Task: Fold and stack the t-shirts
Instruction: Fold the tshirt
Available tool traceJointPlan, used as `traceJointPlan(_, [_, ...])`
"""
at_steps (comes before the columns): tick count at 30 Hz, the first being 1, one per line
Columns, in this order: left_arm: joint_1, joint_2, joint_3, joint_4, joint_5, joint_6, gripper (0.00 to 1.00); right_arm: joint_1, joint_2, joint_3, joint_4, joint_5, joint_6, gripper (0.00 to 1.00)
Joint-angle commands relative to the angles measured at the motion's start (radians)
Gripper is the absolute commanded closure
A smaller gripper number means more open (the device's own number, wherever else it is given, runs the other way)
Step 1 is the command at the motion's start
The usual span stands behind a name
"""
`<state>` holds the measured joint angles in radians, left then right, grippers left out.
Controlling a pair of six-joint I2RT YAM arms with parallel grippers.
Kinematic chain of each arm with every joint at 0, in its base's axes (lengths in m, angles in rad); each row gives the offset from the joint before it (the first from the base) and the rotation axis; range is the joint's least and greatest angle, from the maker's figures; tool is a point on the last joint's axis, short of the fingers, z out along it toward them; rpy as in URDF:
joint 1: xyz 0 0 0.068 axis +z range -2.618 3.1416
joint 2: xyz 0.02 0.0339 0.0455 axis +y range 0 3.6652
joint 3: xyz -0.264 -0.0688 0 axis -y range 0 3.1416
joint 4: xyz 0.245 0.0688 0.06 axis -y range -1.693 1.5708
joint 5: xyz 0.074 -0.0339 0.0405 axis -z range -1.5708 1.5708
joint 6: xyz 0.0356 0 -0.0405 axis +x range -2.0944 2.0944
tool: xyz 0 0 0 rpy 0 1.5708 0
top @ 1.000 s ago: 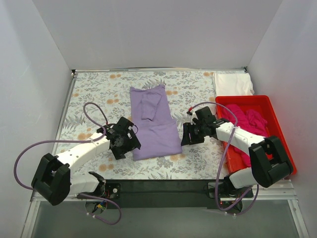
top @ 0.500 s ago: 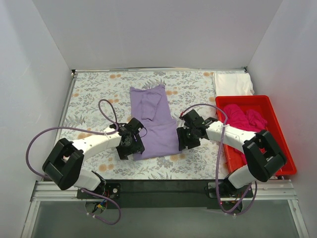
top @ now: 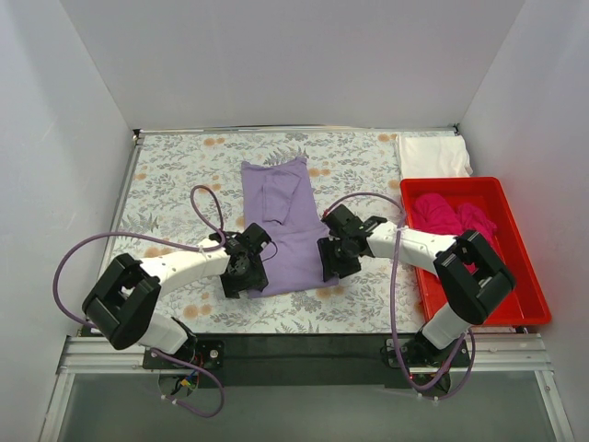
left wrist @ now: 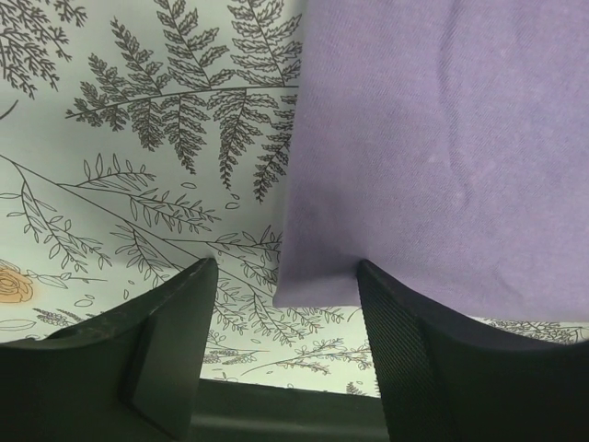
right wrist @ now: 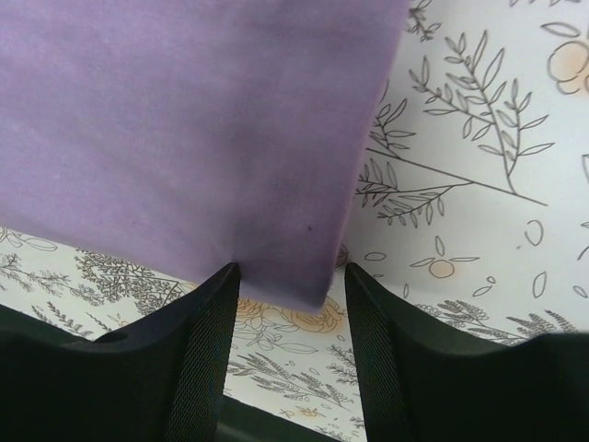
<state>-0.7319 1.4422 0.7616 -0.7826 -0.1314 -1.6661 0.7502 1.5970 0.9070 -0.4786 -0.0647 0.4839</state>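
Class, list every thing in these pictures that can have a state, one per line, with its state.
lavender t-shirt: flat on the tablecloth, partly folded.
magenta t-shirt: crumpled in the red bin.
white t-shirt: folded, beyond the bin.
left gripper: open, astride the lavender shirt's near left corner.
right gripper: open, astride its near right corner.

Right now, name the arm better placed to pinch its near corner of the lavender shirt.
Right, narrowly: the right gripper has open jaws straddling the lavender shirt corner almost fully; the left gripper has a gap that is part bare tablecloth.
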Motion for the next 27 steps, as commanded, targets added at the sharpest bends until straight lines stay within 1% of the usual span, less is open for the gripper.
traceJointPlan(1, [-0.015, 0.012, -0.064, 0.034, 0.018, -0.007, 0.43, 0.040, 0.037, -0.006, -0.046, 0.040, 0.047, 0.52])
traceJointPlan(4, [-0.020, 0.012, -0.085, 0.049, 0.030, -0.009, 0.45, 0.064, 0.053, -0.026, -0.077, 0.060, 0.073, 0.52])
traceJointPlan(5, [-0.021, 0.020, -0.088, 0.051, 0.038, -0.011, 0.45, 0.075, 0.058, -0.034, -0.089, 0.098, 0.084, 0.52])
traceJointPlan(9, [-0.030, 0.040, -0.100, 0.060, 0.047, -0.014, 0.46, 0.100, 0.087, -0.036, -0.120, 0.149, 0.097, 0.53])
traceJointPlan(11, [-0.037, 0.050, -0.107, 0.069, 0.056, -0.014, 0.47, 0.104, 0.096, -0.039, -0.121, 0.161, 0.099, 0.54])
traceJointPlan(13, [-0.044, 0.067, -0.108, 0.075, 0.061, -0.012, 0.51, 0.107, 0.104, -0.043, -0.121, 0.166, 0.102, 0.58])
traceJointPlan(14, [-0.047, 0.075, -0.108, 0.078, 0.061, -0.014, 0.53, 0.109, 0.107, -0.045, -0.121, 0.164, 0.102, 0.60])
traceJointPlan(15, [-0.049, 0.086, -0.110, 0.078, 0.062, -0.014, 0.59, 0.107, 0.109, -0.046, -0.120, 0.164, 0.102, 0.63])
traceJointPlan(17, [-0.050, 0.090, -0.114, 0.088, 0.067, -0.017, 0.68, 0.112, 0.112, -0.048, -0.121, 0.166, 0.098, 0.74])
traceJointPlan(18, [-0.052, 0.092, -0.114, 0.089, 0.069, -0.017, 0.76, 0.113, 0.110, -0.046, -0.121, 0.167, 0.093, 0.80])
traceJointPlan(19, [-0.052, 0.089, -0.116, 0.092, 0.069, -0.017, 0.89, 0.112, 0.107, -0.046, -0.120, 0.166, 0.085, 0.88])
traceJointPlan(20, [-0.052, 0.086, -0.113, 0.092, 0.070, -0.014, 1.00, 0.113, 0.106, -0.045, -0.121, 0.163, 0.079, 0.92])
traceJointPlan(22, [-0.054, 0.073, -0.105, 0.092, 0.094, 0.017, 1.00, 0.112, 0.098, -0.039, -0.123, 0.149, 0.058, 0.99])
traceJointPlan(24, [-0.052, 0.064, -0.082, 0.065, 0.124, 0.037, 1.00, 0.112, 0.084, -0.033, -0.150, 0.111, 0.039, 0.99])
traceJointPlan(27, [-0.064, 0.014, -0.061, -0.039, 0.219, 0.080, 1.00, 0.115, 0.035, -0.059, -0.199, 0.020, 0.002, 0.99])
